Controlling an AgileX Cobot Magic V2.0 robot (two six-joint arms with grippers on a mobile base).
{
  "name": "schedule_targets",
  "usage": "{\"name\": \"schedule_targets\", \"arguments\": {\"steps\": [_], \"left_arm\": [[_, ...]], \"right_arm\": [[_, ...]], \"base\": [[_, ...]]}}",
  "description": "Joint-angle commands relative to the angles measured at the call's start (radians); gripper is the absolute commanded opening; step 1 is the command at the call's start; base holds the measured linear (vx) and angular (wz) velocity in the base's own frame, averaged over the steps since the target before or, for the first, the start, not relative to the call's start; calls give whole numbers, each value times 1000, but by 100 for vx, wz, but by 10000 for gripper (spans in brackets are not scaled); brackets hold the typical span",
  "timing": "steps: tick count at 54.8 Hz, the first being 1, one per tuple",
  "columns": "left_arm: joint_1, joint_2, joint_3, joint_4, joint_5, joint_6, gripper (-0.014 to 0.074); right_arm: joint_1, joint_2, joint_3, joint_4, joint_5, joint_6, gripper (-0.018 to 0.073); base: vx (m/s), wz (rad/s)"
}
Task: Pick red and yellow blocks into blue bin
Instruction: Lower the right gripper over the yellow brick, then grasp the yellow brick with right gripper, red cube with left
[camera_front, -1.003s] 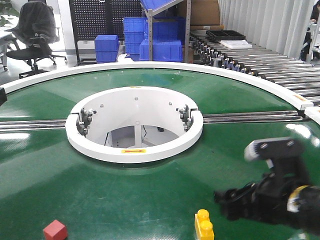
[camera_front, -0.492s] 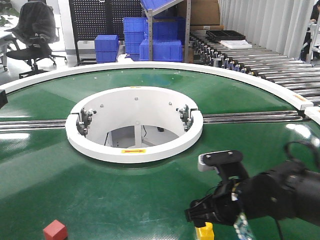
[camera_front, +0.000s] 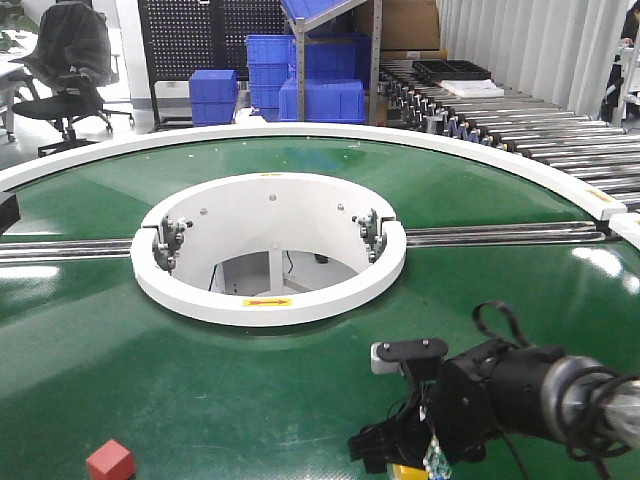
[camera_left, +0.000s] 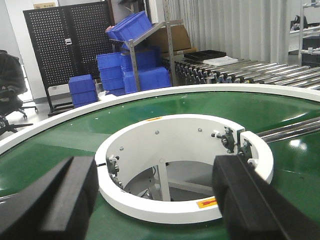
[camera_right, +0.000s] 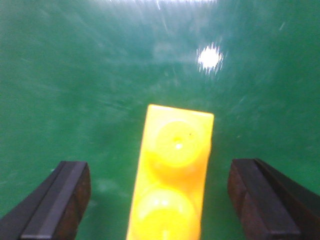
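Two blocks on a green belt (camera_front: 250, 400), one beneath the right gripper (camera_front: 395, 458).
Front view: red cube (camera_front: 110, 460) at the belt's near edge, left; yellow brick (camera_front: 410, 471) at the near edge, mostly hidden. Left wrist view: left gripper (camera_left: 160, 200) spread wide, empty. Right wrist view: jaws wide apart, straddling the brick, not touching it.
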Motion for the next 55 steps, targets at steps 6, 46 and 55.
{"name": "schedule_targets", "arguments": {"steps": [6, 46, 55], "left_arm": [[-2, -8, -35, -9, -78, -1, 584], [-2, 159, -80, -10, 383, -2, 584], [-2, 352, -171, -9, 601, 69, 584]], "right_arm": [[1, -6, -42, -5, -33, 11, 526], [1, -134, -40, -194, 34, 28, -13], [1, -134, -40, -194, 33, 28, -11]], "base": [[0, 0], [0, 0], [0, 0]]}}
